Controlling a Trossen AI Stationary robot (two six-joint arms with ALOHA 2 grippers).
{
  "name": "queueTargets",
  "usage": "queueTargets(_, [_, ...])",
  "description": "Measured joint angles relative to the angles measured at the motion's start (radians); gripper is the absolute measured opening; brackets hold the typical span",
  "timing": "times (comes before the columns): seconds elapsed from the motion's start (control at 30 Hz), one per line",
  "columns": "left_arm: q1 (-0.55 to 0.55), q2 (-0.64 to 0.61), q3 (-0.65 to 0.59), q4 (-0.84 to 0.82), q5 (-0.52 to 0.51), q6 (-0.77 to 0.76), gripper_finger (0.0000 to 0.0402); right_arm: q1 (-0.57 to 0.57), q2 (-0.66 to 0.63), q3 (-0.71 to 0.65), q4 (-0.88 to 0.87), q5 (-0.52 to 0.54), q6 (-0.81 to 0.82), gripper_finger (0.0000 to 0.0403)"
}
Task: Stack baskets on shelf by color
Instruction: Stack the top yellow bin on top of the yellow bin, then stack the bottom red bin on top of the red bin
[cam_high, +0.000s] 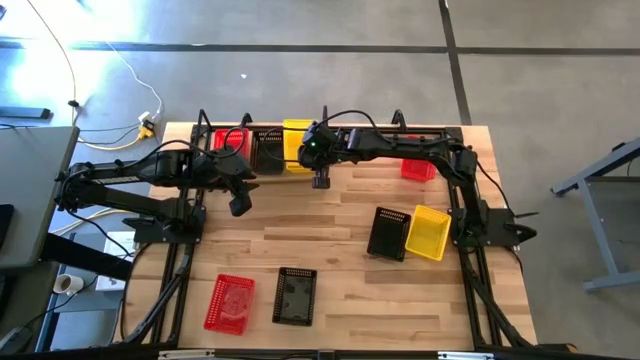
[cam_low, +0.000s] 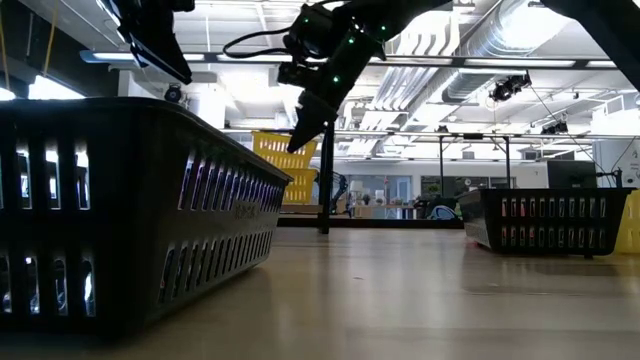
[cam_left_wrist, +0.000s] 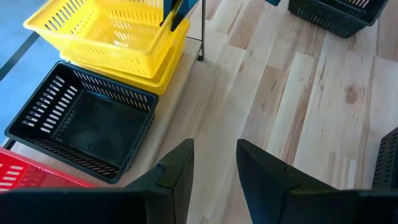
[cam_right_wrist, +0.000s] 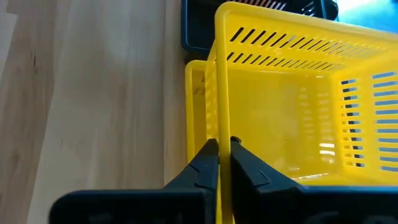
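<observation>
The right gripper (cam_right_wrist: 219, 149) is pinching the near wall of the upper yellow basket (cam_right_wrist: 298, 106) between its two fingers, the jaws all but closed on the thin plastic rim. It is holding that basket over a second yellow basket (cam_left_wrist: 163, 70) already sitting on the shelf (cam_left_wrist: 186, 87) at the worktop's far edge, and the upper one is sitting tilted, not yet nested flush into the one below. Gripping by the wall rather than the floor is probably what is letting the basket drop inside its twin without the fingers getting trapped.

On the shelf, a black basket (cam_left_wrist: 81, 121) is lying just beside the yellow pair, and a red basket (cam_left_wrist: 25, 177) is lying beyond that, toward the worktop's far left corner, so each colour seems to be claiming its own spot.

The left gripper (cam_left_wrist: 214, 168) is hanging empty, its jaws partly open, over the worktop just in front of the shelf, apparently waiting clear of the right arm.

More baskets are waiting on the worktop (cam_high: 330, 240): a red one (cam_high: 229, 303) and a black one (cam_high: 295, 296) near the front edge, a black one (cam_high: 389, 233) touching a yellow one (cam_high: 429, 232) toward the right edge, and another red one (cam_high: 418, 169) near the far right corner.
</observation>
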Motion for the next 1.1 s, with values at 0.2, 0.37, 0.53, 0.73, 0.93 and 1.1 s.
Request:
queueTargets(0.2, [0.0, 0.0, 0.0, 0.0, 0.0, 0.0, 0.0111, -0.001, 0.001, 0.0, 0.023, 0.056, -0.007, 0.0076])
queueTargets(0.37, [0.0, 0.0, 0.0, 0.0, 0.0, 0.0, 0.0111, 0.001, 0.002, 0.005, 0.03, 0.056, -0.007, 0.0095])
queueTargets(0.53, [0.0, 0.0, 0.0, 0.0, 0.0, -0.003, 0.0111, 0.014, 0.002, 0.029, 0.002, 0.064, 0.005, 0.0096])
queueTargets(0.73, [0.0, 0.0, 0.0, 0.0, 0.001, -0.033, 0.0111, 0.036, -0.002, 0.125, -0.098, 0.068, 0.07, 0.0096])
queueTargets(0.93, [0.0, 0.0, 0.0, -0.004, 0.006, -0.124, 0.0111, 0.057, -0.003, 0.242, -0.243, 0.067, 0.22, 0.0096])
queueTargets(1.1, [-0.007, 0.0, 0.0, -0.011, 0.107, -0.2, 0.0111, 0.081, -0.004, 0.33, -0.41, 0.067, 0.353, 0.0096])
